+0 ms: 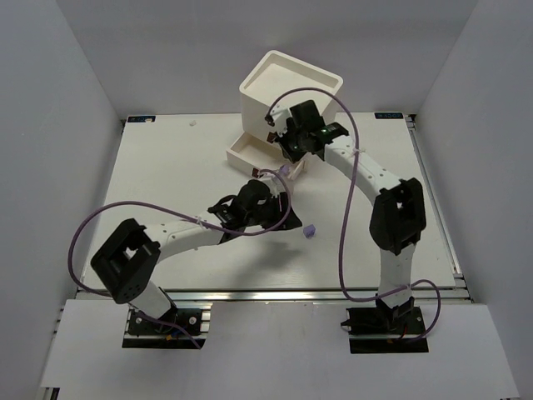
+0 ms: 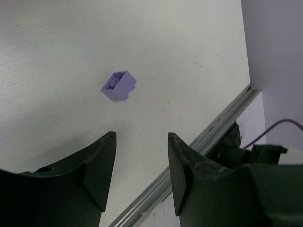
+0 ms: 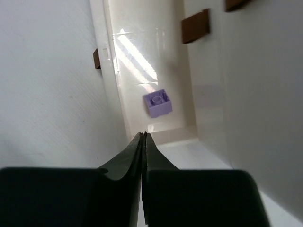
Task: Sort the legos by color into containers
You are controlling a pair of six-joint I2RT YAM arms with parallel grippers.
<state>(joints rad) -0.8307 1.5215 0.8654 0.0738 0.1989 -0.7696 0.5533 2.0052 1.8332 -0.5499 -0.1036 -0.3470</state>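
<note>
Desk brick: pale lavender, small and blocky, one round stud showing on the upper face, turned corner-on to the left jaws. Lies alone on the white desk, ahead of the gap between the left jaws and somewhat toward the left-hand finger's side, clear of both tips. Left jaws: part open, holding nothing.

Drawer brick: same lavender, squarish, one round ring visible on the face turned to the camera. Rests on the glossy white floor of the pulled-out drawer, just beyond the tips of the right jaws and a little to their right, not touching them. Right jaws: pressed together tip to tip, nothing between.

Counts:
- lavender bricks: 2 (1 on desk, 1 in drawer)
- cabinet: 1, white, recessed top
- drawers pulled out: 1
- red-brown pulls in right wrist view: 3

Top view: desk brick just beside the left jaws, on their right and apart from them. Right jaws well above the open drawer, close against the cabinet front.
</note>
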